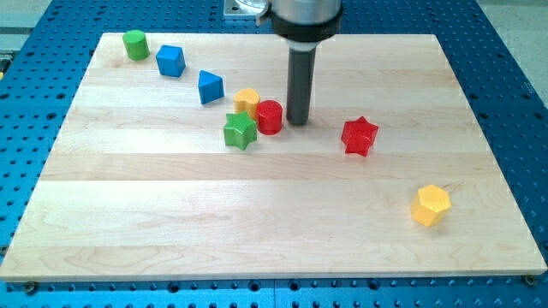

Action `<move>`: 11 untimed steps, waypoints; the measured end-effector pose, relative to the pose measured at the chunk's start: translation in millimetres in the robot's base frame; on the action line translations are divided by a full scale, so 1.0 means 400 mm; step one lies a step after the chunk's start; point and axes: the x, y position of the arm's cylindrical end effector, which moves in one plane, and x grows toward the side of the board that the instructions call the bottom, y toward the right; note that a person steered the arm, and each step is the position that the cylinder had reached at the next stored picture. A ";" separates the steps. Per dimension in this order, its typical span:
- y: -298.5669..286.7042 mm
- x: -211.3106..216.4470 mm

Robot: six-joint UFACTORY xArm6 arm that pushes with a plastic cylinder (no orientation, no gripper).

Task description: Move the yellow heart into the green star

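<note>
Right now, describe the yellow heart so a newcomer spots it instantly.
Find the dark rod ending at my tip near the board's middle. Left of it sit three clustered blocks: red cylinder, green star, and the yellow heart, topmost. The yellow hexagon sits alone, bottom right.

**Hidden / cut off**

Yellow heart (247, 98): front partly covered by the red cylinder (270, 117) and the green star (241, 131), so only its top and back show. Heart shape not really readable from here.

Arm: cut by the view's top edge, only the grey collar (306, 19) and the dark rod visible.

My tip (298, 122): sits just right of the red cylinder; can't tell if it touches it.

Metal fitting (244, 7) at the view's top, left of the collar: cropped and partly behind it, can't identify it.

Counter (274, 214): its near right corner is just inside the view's right edge.
</note>
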 end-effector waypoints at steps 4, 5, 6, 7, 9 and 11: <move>-0.189 -0.094; -0.112 -0.067; -0.114 -0.027; -0.093 0.005; 0.151 -0.005; 0.314 0.142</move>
